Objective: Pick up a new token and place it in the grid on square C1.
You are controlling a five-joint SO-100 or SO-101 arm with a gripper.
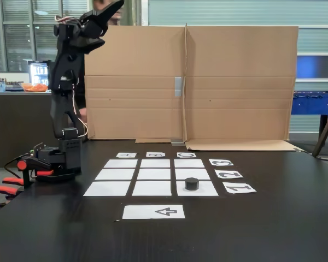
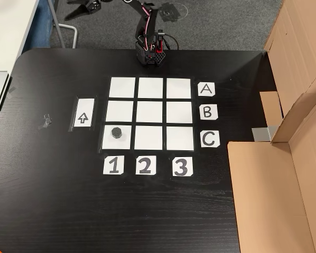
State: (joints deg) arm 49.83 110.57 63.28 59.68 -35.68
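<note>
A small black token [image 1: 192, 183] [image 2: 116, 132] rests on square C1 [image 1: 206, 190] [image 2: 124, 142], the corner cell of the grid [image 1: 154, 174] [image 2: 150, 112] that lines up with the C and 1 labels. The other eight white cells are bare. In the fixed view the arm is stretched upright at the left of the table, and my gripper [image 1: 116, 6] is raised high, far above and to the left of the grid. Its fingers are wide open with nothing between them. In the other view the arm's base [image 2: 150, 52] stands just beyond row A.
A white paper strip with an arrow [image 1: 153, 212] [image 2: 83, 112] lies beside column 1. A tall cardboard wall [image 1: 208, 82] [image 2: 284, 174] closes off the side past column 3. Part of a person shows behind the raised gripper in the fixed view.
</note>
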